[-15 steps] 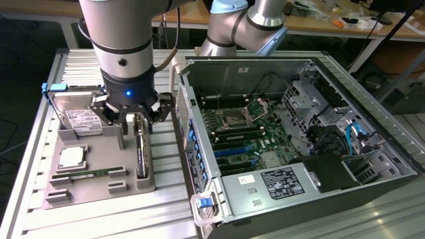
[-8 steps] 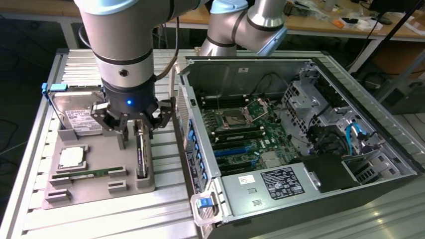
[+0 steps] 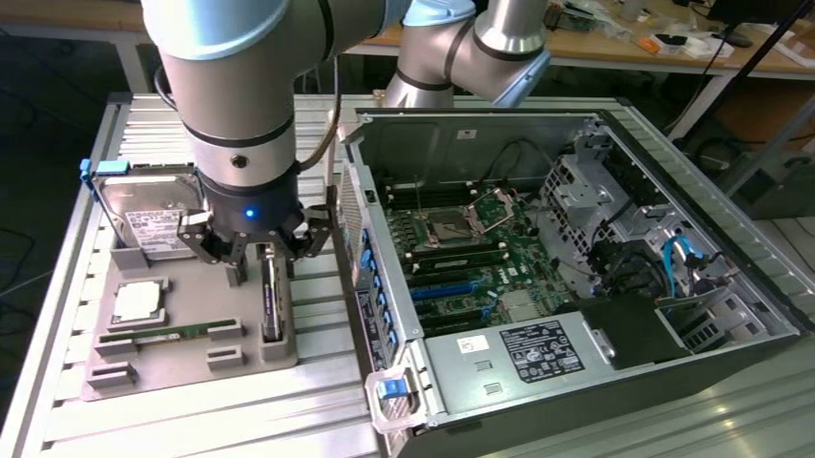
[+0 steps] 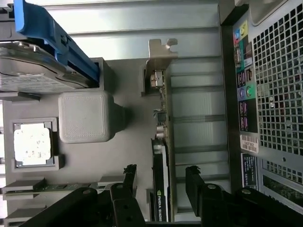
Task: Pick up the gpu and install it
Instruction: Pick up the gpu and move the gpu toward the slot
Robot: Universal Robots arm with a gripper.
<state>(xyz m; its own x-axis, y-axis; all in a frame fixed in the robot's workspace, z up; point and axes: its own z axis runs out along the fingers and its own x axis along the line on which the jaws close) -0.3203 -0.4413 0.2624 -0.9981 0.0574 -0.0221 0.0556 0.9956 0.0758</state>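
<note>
Wrist view: claw [image 4: 161,172], jaws wide and empty, one finger on either side of the gpu [image 4: 161,146], neither touching, apparently set so as to clear both faces; gpu directly beneath, standing on edge in a slot of the grey tray [image 4: 128,142], probably so its upper edge can be pinched; nearby, ram stick [image 3: 166,333] and processor [image 4: 32,144] in their own recesses; beyond, hard drive [image 4: 33,71]; farthest, open computer case [image 3: 574,286], gpu not yet in it.

The gripper [image 4: 161,169] was found spread wide, its 2 fingers [image 4: 131,182] set either side of the gpu [image 4: 163,118], clear of it. The gpu was seated on edge in the grey tray [image 4: 128,142].
</note>
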